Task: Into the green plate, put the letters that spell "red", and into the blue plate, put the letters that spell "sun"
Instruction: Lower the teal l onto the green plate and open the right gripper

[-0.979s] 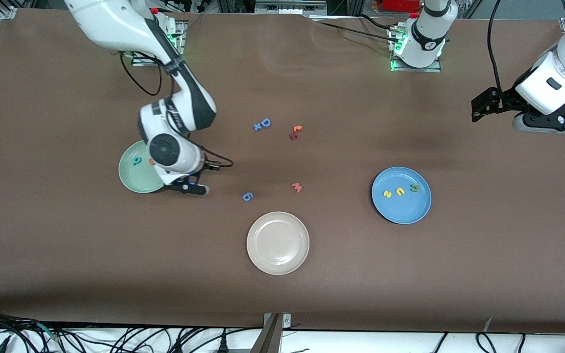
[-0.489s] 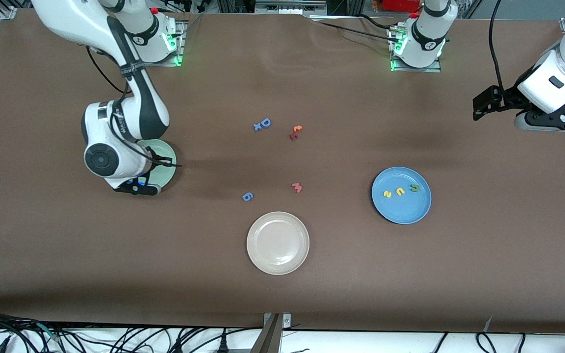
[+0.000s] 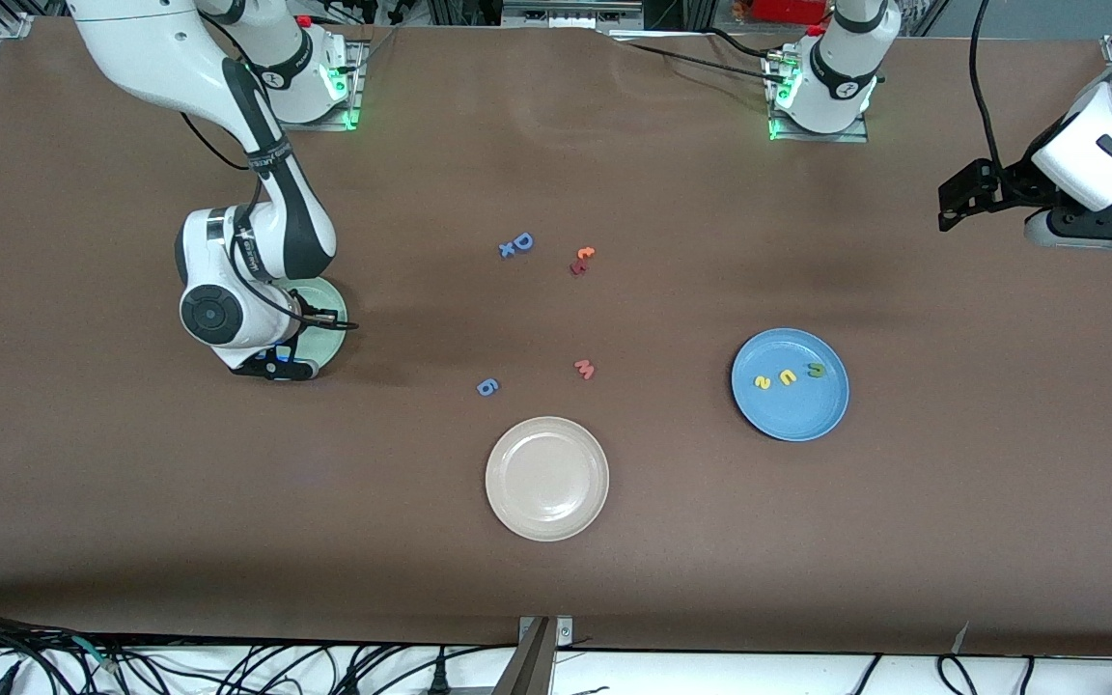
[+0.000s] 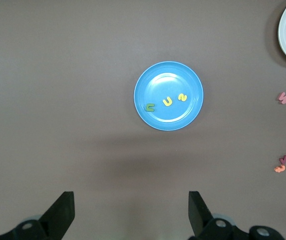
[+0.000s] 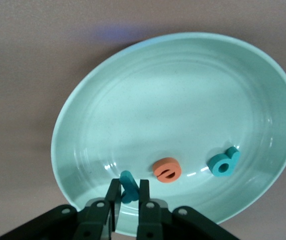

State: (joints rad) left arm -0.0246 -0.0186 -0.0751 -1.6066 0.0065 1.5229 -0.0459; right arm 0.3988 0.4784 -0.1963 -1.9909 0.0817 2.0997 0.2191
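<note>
A: Where does your right tool [image 5: 127, 192] stand?

B: Low over the green plate [image 3: 330, 292], at the right arm's end of the bench [image 3: 614, 579]. In the right wrist view its fingers [image 5: 113, 192] sit nearly together, with the teal "r" [image 5: 128, 186] upright between them; whether the letter rests on the plate or hangs in the grip cannot be told.

A: And the other letters of "red"?

B: You see the orange "e" [image 5: 167, 169] and the teal "d" [image 5: 224, 162] lying flat in the green plate, the "e" just beside the "r", the "d" near the "e" and apart from it.

A: The left tool [image 4: 130, 212]?

B: Your left arm waits high over its own end of the bench, fingers [image 4: 62, 212] wide apart and holding nothing.

A: Where is "sun"?

B: In the blue plate [image 3: 790, 415], in a row: the yellow "s" [image 3: 762, 382], the yellow "u" [image 3: 787, 377], the olive "n" [image 3: 816, 370].

A: What else lies on the bench?

B: The cream plate [image 3: 546, 478] nearest the front camera; the blue "g" [image 3: 486, 387] and pink "w" [image 3: 584, 368] farther from it; the blue "D" [image 3: 517, 244] and red-orange pair [image 3: 581, 260] farther still.
</note>
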